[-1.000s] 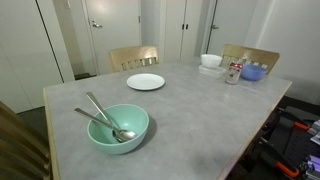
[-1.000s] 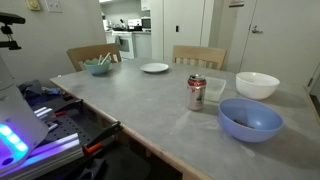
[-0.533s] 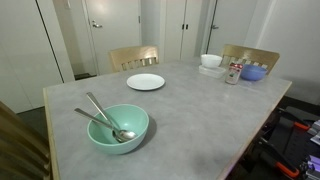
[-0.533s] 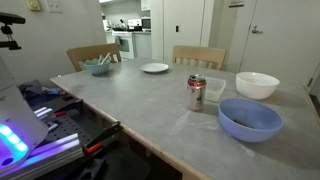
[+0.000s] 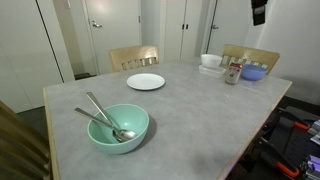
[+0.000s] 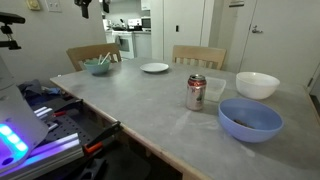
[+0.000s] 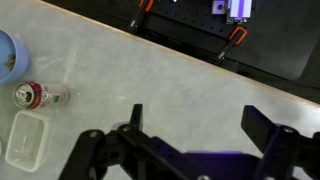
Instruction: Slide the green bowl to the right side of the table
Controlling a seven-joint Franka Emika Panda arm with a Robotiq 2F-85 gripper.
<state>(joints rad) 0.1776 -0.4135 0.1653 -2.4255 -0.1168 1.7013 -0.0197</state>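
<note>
No readable text, labels or numbers anywhere.

Two light wooden chairs (image 5: pixel 133 57) stand at the far edge of the table (image 5: pixel 200 115). Behind them are closed white doors (image 5: pixel 112 25). In an exterior view, a lit kitchen (image 6: pixel 128 30) shows far behind the left chair.

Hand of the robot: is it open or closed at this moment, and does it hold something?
Hand: open wide, holding nothing, above the table.
</note>
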